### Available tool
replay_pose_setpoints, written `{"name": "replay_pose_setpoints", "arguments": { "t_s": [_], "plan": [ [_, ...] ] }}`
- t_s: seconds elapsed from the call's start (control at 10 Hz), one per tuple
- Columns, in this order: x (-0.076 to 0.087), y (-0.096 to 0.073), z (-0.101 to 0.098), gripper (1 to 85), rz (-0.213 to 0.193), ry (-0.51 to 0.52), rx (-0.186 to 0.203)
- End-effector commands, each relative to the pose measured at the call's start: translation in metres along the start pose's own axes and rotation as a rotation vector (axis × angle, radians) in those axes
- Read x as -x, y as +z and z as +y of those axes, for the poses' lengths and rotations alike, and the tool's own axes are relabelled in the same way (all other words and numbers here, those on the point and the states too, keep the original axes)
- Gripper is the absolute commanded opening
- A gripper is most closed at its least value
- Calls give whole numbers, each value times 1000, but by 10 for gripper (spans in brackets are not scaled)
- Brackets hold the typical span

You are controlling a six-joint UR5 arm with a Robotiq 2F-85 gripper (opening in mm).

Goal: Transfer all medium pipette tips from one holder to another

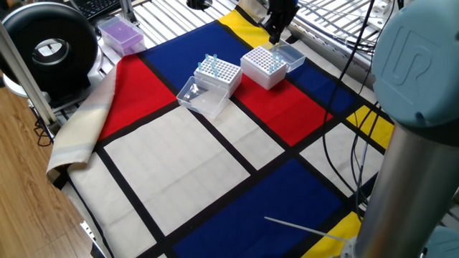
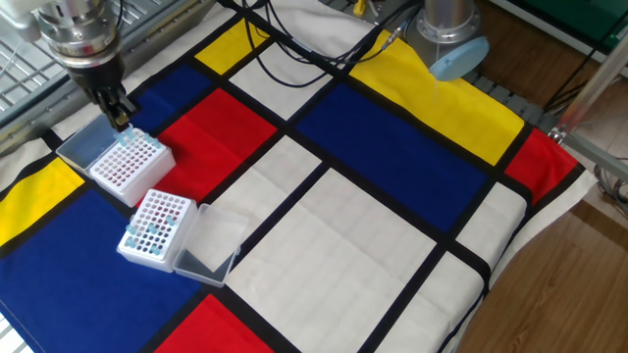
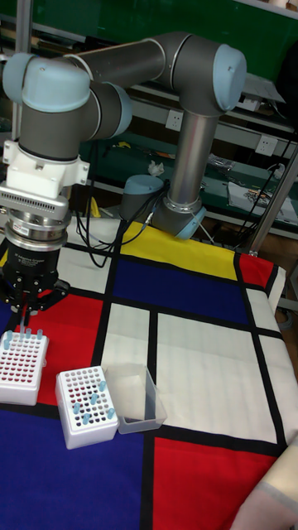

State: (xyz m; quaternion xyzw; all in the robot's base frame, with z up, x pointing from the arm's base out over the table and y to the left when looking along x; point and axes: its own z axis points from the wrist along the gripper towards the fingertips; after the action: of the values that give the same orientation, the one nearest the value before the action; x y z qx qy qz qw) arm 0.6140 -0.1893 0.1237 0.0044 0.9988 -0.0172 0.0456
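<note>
Gripper (image 2: 119, 116) hung just above far holder (image 2: 126, 165), at its back row; jaws closed or nearly so; load: cannot tell. Medium pipette tips (image 2: 145, 235) stood upright in near holder (image 2: 156, 228), a few in far holder, probably for vertical picking.

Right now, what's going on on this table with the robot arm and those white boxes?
The arm is moving small pale-blue tips between two white hole-filled boxes on a colourful checked cloth. Its claw hangs just above the far box, by the row of tips at that box's edge. Whether it grips a tip is too small to tell. The other box, with its clear lid open beside it, holds several scattered tips.
</note>
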Motion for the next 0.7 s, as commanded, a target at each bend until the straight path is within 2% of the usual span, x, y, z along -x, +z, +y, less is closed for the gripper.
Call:
{"name": "replay_pose_setpoints", "arguments": {
  "t_s": [0.0, 0.6],
  "plan": [
    [3, 5, 4, 17, -18, 10, 9],
    [4, 10, 6, 17, -33, 13, 10]
  ]
}}
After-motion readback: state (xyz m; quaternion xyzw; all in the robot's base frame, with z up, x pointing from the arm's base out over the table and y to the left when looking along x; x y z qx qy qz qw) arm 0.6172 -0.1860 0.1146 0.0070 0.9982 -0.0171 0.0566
